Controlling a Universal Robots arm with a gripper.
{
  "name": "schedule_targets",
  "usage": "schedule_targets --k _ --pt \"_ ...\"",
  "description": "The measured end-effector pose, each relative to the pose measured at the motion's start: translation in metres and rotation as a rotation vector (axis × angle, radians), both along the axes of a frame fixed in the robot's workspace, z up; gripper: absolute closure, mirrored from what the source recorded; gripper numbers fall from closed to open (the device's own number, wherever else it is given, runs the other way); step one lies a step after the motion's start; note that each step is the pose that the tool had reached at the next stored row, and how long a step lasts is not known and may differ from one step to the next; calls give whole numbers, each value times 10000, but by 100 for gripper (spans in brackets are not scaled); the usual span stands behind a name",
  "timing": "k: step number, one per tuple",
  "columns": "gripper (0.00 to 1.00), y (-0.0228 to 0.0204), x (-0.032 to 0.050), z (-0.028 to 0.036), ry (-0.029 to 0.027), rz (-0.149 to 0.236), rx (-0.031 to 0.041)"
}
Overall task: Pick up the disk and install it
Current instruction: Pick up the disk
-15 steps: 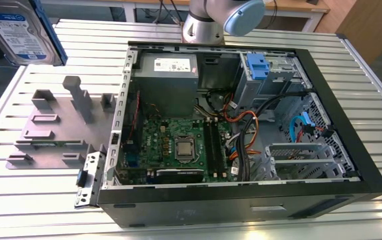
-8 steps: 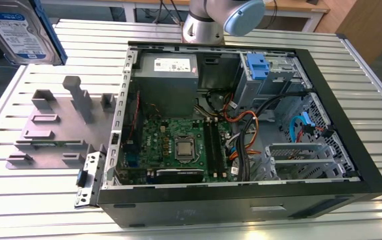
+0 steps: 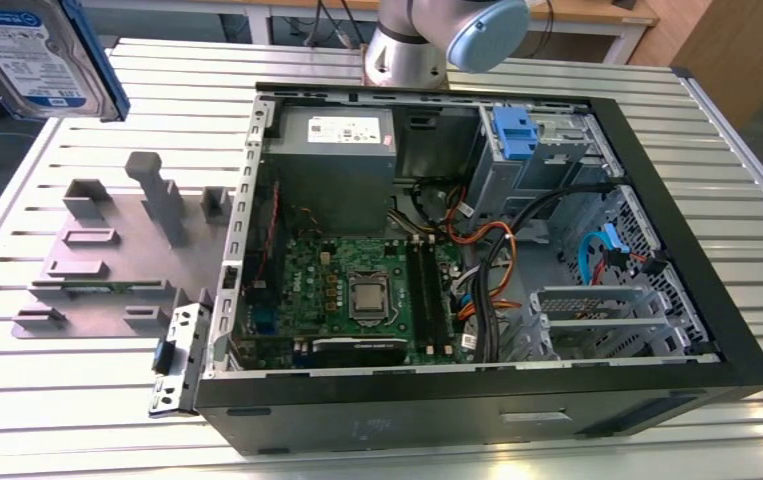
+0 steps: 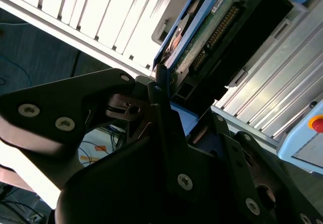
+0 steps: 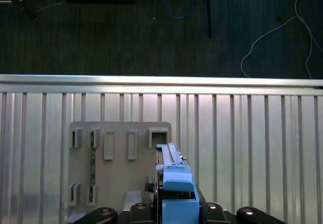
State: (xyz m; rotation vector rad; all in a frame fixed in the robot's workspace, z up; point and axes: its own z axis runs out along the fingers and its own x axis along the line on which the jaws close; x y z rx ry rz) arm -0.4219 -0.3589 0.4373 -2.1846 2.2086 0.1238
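Note:
The disk (image 3: pixel 32 52) hangs in the air at the exterior view's upper left, its white-and-blue label facing the camera and a blue bracket along its side. In the first wrist view the disk (image 5: pixel 171 168) appears edge-on with the blue bracket on top, above the grey fixture plate (image 5: pixel 121 183). My gripper (image 5: pixel 174 211) is shut on it, one black finger on each side. In the second wrist view the disk (image 4: pixel 202 37) shows its green circuit board, clamped by the gripper (image 4: pixel 166 100).
An open computer case (image 3: pixel 675 300) lies on the slatted table (image 3: pixel 74 400), with a motherboard (image 3: pixel 354 290), a grey power supply (image 3: pixel 334 140) and a blue-latched drive bay (image 3: pixel 515 135). The grey fixture plate (image 3: pixel 101 260) lies to the case's left. The arm's base (image 3: pixel 408 50) stands behind.

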Motion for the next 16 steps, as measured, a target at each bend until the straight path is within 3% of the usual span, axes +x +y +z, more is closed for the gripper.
schedule_targets --k 14,15,16 --pt "63 0 0 29 -1 0 1" --pt "63 0 0 132 0 6 0" --pt "63 0 0 311 0 9 0"
